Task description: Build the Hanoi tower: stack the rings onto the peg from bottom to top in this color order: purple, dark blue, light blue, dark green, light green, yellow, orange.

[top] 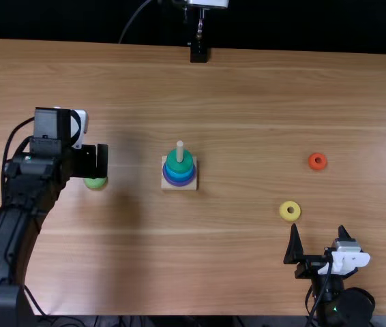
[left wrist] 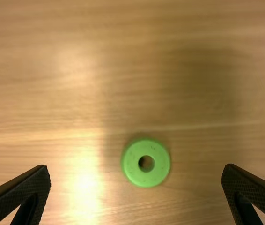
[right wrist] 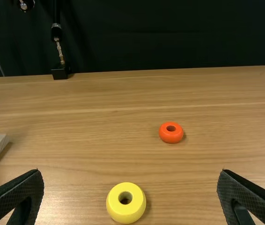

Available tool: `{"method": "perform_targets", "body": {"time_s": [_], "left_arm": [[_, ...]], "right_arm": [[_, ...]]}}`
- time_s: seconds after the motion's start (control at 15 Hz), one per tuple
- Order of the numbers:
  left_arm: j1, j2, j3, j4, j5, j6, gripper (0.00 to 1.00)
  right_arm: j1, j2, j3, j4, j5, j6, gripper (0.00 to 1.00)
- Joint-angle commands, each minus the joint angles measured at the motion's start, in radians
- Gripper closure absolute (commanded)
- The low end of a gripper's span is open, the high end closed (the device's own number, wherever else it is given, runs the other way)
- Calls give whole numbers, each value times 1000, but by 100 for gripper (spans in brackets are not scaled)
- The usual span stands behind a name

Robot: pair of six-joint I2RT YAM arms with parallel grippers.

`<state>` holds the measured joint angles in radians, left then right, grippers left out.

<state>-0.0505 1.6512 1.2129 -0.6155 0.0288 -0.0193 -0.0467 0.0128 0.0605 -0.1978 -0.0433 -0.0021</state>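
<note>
Wooden table with peg base and three loose rings

Top view steep over table — left wrist's straight down, right's slanting across

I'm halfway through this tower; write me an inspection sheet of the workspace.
Surface: light brown wooden table, a glare patch in the left wrist view.
Job's things: dark green ring topmost on the peg, blue rings and purple ring beneath; light green ring, yellow ring and orange ring lie on the table.
Clutter: nothing seen.
Grippers: left gripper and right gripper open, holding nothing.
Cables: black cable along the left arm; thin cable beyond the far edge.
Surroundings: dark backdrop.
</note>
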Motion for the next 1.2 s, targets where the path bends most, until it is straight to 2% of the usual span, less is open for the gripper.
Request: {"method": "perform_targets", "body": {"time_s": [0.0,0.13,1.13], "left_arm": [[0,48,27,-12,43,60,0],[-8,81,25,-25,43,91,0],[-28,242,0,-10,43,98,0]], "right_arm": [[-10,-13,-45,-78,-6,-5,0],[-12,-13,-45,-78,-6,-5,0],[-10,-13,-45,-78,-6,-5,0]]}}
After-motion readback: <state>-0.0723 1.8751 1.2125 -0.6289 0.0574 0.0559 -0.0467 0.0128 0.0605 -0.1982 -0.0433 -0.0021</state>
